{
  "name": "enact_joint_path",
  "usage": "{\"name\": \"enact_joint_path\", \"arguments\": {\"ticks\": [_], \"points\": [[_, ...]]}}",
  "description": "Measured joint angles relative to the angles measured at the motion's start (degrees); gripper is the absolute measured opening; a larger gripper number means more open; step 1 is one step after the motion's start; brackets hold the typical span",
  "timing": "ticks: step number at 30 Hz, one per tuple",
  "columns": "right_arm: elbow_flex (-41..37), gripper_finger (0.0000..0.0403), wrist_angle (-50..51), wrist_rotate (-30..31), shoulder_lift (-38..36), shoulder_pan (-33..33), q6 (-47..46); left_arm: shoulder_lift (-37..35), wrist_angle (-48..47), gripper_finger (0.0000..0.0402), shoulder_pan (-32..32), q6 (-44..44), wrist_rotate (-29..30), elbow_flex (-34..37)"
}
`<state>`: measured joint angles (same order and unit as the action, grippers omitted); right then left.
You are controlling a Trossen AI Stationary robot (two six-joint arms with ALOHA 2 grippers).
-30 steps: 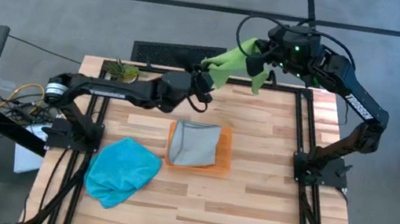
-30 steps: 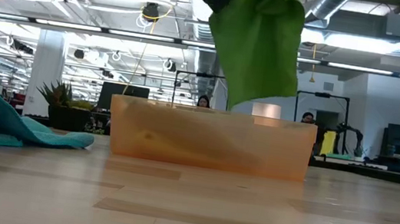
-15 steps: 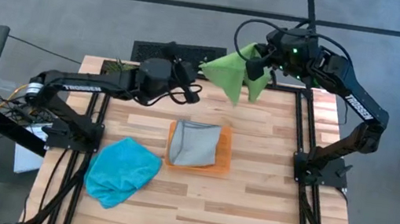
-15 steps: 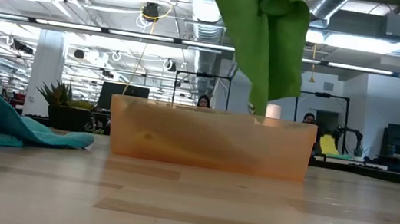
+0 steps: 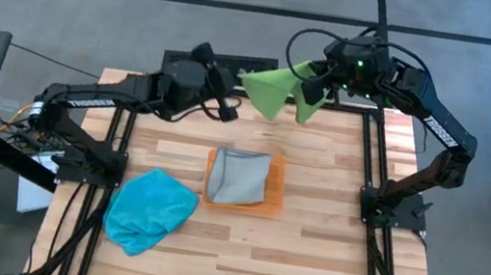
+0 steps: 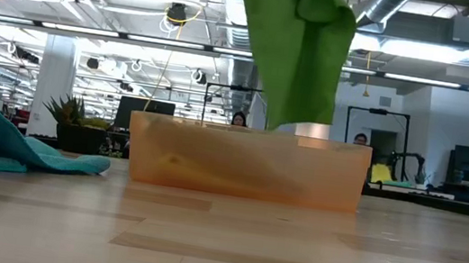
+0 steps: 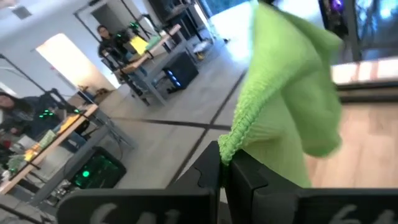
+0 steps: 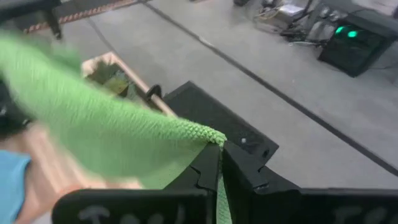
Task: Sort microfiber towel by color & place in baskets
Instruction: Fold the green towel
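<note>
Over the last second our left gripper drew back toward the table's far left, pulling the green towel taut against our right gripper; both were clamped on its edges, holding it spread in the air above the far edge. We judged it was being handed from our right gripper to our left for sorting. The orange tray already held a grey towel; the teal towel lay untouched. The low view cut off both grippers.

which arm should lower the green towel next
The left: the right is starting to let go. The left gripper and right gripper each still pinch a corner of the green microfiber towel, stretched above the table's far edge.
</note>
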<state>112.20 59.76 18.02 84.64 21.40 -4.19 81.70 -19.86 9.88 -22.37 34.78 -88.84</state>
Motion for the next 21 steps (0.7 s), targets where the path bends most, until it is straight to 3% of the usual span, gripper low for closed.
{"name": "enact_joint_path", "arguments": {"ticks": [10,16,21], "points": [[0.0,0.0075,-0.2,-1.6,0.0,0.0,4.7,0.0,-10.7,0.0,5.3,2.8,-4.4,-7.1],[0.0,0.0134,-0.2,-1.7,0.0,-1.9,5.4,0.0,-12.5,0.0,6.9,4.6,-7.0,-7.9],[-0.1,0.0184,-1.1,-3.6,1.2,-5.8,12.0,0.1,-12.4,0.0,6.9,4.7,-7.6,-7.9]]}}
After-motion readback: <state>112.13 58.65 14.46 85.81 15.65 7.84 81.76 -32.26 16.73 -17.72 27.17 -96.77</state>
